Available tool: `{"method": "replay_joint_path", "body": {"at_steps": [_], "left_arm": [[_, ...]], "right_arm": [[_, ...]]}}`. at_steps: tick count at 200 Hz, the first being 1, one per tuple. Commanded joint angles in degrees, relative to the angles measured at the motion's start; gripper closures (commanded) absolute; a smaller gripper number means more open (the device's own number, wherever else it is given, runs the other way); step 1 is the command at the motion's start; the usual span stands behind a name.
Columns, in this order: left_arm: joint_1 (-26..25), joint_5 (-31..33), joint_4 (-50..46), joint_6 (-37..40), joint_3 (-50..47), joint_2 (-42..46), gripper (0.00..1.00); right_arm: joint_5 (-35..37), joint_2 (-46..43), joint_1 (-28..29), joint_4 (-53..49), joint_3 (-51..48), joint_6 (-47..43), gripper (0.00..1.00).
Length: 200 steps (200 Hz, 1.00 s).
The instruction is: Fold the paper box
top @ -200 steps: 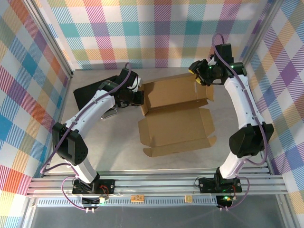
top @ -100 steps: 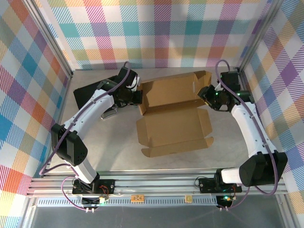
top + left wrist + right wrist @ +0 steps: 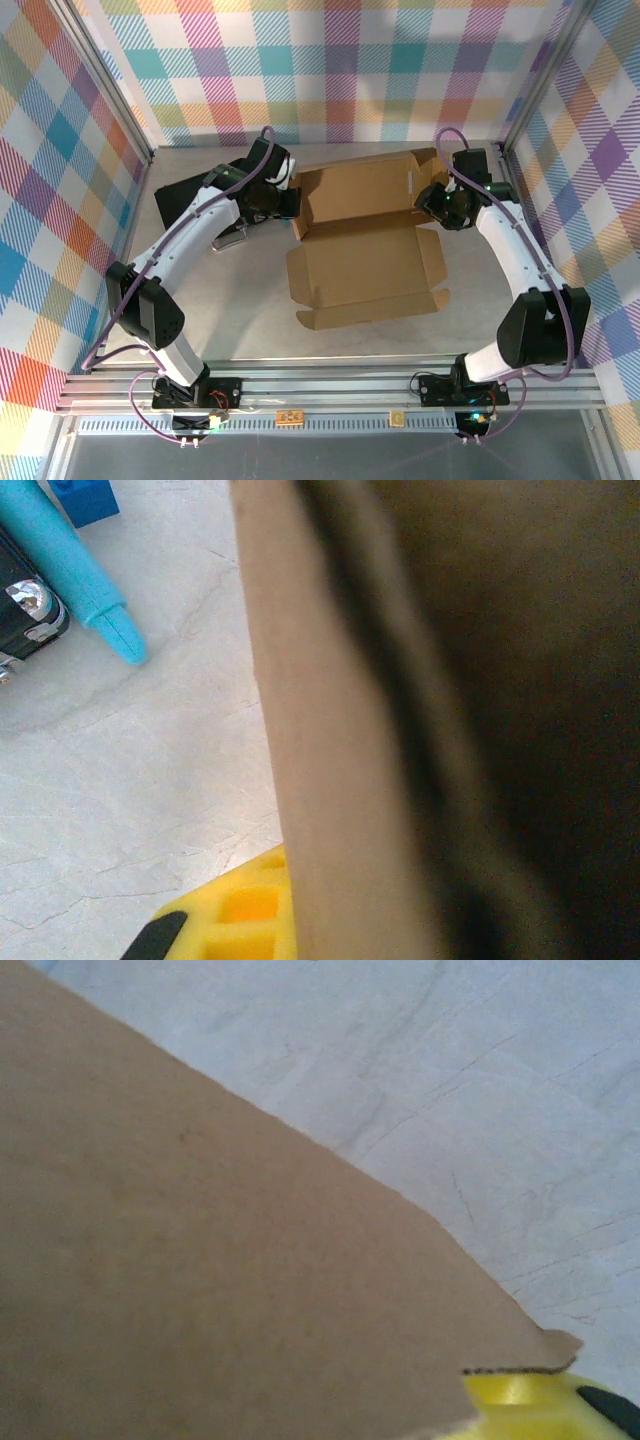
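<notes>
The paper box [image 3: 365, 265] lies opened out mid-table, brown, its back panel [image 3: 360, 188] tilted up. My left gripper [image 3: 292, 205] sits at the left end of that back panel, shut on the cardboard. In the left wrist view the cardboard [image 3: 340, 780] runs right against a yellow finger [image 3: 235, 920]. My right gripper [image 3: 432, 200] is at the box's right end, by the raised side flap. In the right wrist view the cardboard [image 3: 200, 1260] covers the jaws and leaves just a yellow finger [image 3: 530, 1400] showing, so how they stand is hidden.
A black case [image 3: 190, 190] lies at the back left under my left arm. Beside it the left wrist view shows a cyan pen-like thing [image 3: 70, 570], a blue block [image 3: 85, 498] and a black-and-chrome object [image 3: 25, 610]. Plaid walls enclose the table, with a metal rail [image 3: 330, 385] in front.
My right arm came down from the back right corner to the box's right end, and the flap there now stands up. The left arm has hardly moved.
</notes>
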<state>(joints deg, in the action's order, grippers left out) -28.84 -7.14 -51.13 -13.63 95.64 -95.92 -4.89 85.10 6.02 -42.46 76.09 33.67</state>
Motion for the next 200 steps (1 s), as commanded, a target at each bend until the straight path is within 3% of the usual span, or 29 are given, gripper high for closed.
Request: {"method": "replay_joint_path", "body": {"at_steps": [1, 110, 154, 183, 200], "left_arm": [[-0.5, -0.1, -1.0, 0.7, 2.5, 0.9, 1.00], [-0.7, -0.2, -1.8, 1.0, 3.9, 0.0, 1.00], [-1.2, 0.3, -1.9, 0.8, 3.7, 0.1, 1.00], [-1.6, 1.1, -2.0, 0.1, 3.8, -0.1, 1.00], [-1.8, 1.4, -2.2, -0.7, 4.0, -0.1, 1.00]], "right_arm": [[1.9, 0.2, 0.2, -1.0, 0.8, -1.5, 0.52], [1.4, -1.6, 0.2, -0.3, -2.2, -1.3, 0.44], [0.1, -0.4, 1.7, 1.5, 1.3, -1.1, 0.89], [4.8, -0.6, 5.5, -1.3, 4.0, -3.8, 1.00], [6.9, -0.4, 7.5, -2.5, 4.3, -5.2, 1.00]]}}
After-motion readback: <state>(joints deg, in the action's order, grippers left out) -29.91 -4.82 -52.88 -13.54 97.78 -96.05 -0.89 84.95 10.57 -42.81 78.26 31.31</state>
